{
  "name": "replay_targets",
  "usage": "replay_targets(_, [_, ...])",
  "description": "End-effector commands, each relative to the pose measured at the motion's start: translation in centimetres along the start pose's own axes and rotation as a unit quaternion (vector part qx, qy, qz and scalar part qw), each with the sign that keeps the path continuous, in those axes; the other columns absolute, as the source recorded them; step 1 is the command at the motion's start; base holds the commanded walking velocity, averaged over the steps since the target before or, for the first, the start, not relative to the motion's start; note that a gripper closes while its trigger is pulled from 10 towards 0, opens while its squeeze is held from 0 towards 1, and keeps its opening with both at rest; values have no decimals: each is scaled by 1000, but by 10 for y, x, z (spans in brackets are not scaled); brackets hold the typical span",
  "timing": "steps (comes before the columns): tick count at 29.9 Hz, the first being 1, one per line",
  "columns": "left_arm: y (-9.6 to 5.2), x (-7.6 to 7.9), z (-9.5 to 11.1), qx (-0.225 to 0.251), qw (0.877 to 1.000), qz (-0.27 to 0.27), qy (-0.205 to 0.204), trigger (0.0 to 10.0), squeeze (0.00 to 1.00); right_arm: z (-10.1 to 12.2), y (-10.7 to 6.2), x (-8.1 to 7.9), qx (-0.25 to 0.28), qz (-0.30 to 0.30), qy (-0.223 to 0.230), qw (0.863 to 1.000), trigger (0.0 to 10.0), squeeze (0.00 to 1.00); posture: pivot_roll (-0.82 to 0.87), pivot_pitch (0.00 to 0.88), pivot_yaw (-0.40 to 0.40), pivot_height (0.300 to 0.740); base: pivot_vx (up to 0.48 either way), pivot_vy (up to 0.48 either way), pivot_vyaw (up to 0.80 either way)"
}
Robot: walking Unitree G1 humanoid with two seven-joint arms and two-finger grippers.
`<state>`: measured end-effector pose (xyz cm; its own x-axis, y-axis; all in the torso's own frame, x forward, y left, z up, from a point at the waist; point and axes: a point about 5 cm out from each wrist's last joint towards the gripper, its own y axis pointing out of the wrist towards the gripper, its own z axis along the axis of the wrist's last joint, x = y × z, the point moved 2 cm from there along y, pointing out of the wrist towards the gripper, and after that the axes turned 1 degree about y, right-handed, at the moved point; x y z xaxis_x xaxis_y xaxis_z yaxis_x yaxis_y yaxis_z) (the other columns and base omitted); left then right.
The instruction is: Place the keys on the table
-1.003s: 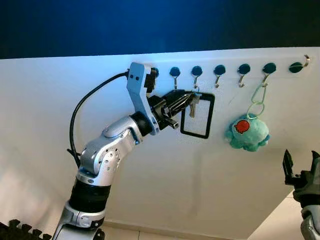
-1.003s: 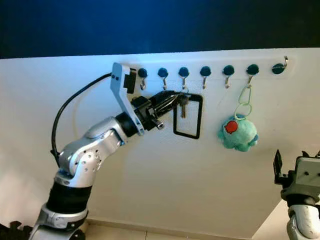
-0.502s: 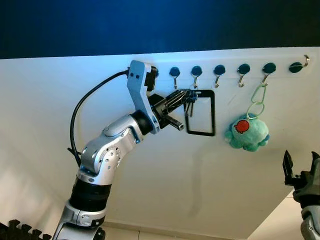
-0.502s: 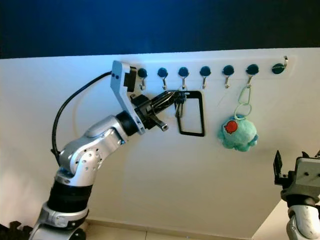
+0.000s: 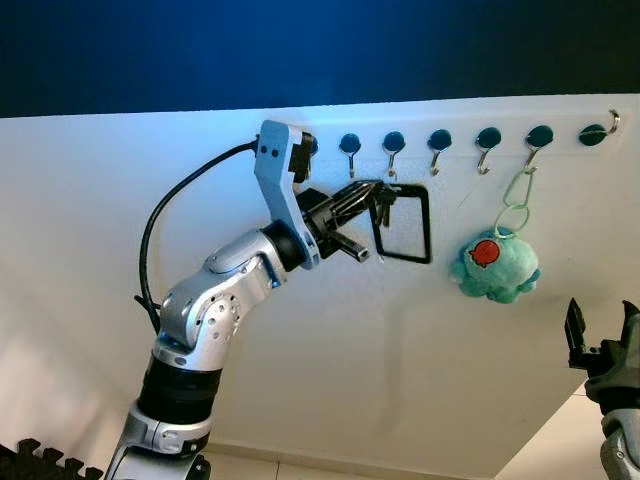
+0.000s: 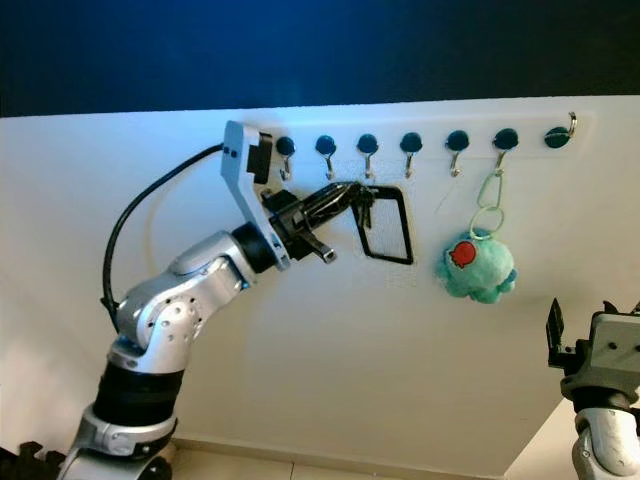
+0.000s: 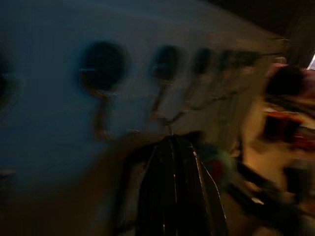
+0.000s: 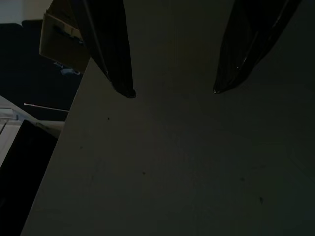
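So the left end effector (image 5: 372,192) is up at the row of wall hooks (image 5: 437,145), fingers pinched together on the keys (image 5: 383,203), which hang just under the third hook from the left (image 5: 392,148) with a black rectangular strap loop (image 5: 405,222) swinging out at a tilt below them. I can't tell from here whether the key ring has actually cleared that hook or is just being tugged sideways. That's the risk imo: if the ring is caught and the arm pulls away, the keys could slip out of the pinch and drop to the floor, or the hook takes the strain. The loop could also snag on the next hook along. The teal plush keychain (image 5: 495,264) hangs well apart, on its green clip, so it's probably safe. The right end effector (image 5: 601,336) sits low with its fingers spread apart, holding nothing, over a pale surface.
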<state>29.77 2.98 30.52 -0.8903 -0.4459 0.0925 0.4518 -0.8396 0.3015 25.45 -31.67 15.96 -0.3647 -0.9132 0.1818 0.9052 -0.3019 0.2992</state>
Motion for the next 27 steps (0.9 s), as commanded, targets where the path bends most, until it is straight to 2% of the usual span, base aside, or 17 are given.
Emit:
replay_targets(1, [-7, 1, 4, 0, 1000, -9, 1, 10000, 0, -6, -4, -4, -10, 5, 0, 1000, 10000, 0, -83, 95, 91, 740, 0, 0, 0])
replay_targets(6, [-5, 2, 18, 25, 999, -14, -14, 10000, 0, -6, -4, -5, -11, 6, 0, 1000, 10000, 0, -80, 95, 91, 740, 0, 0, 0])
replay_targets(18, [0, -1, 19, 18, 1000, 2, -18, 10000, 0, -7, -5, -6, -11, 6, 2, 1000, 10000, 0, -83, 98, 96, 740, 0, 0, 0])
replay_targets(22, [-1, 5, 19, 23, 999, -21, -21, 10000, 0, -7, -6, -5, -12, 5, 1, 1000, 10000, 0, -85, 99, 97, 740, 0, 0, 0])
replay_targets(24, [-3, 10, 18, 22, 999, -36, -14, 10000, 0, -7, -6, -4, -11, 5, 0, 1000, 10000, 0, -85, 99, 97, 740, 0, 0, 0])
replay_targets(25, [-7, 18, 15, 17, 998, -58, -3, 10000, 0, -5, -6, -5, -9, 6, 0, 1000, 10000, 0, -83, 98, 95, 740, 0, 0, 0])
replay_targets(27, [-9, 20, 13, 15, 998, -65, 1, 10000, 0, -4, -5, -5, -7, 7, 0, 1000, 10000, 0, -83, 98, 95, 740, 0, 0, 0])
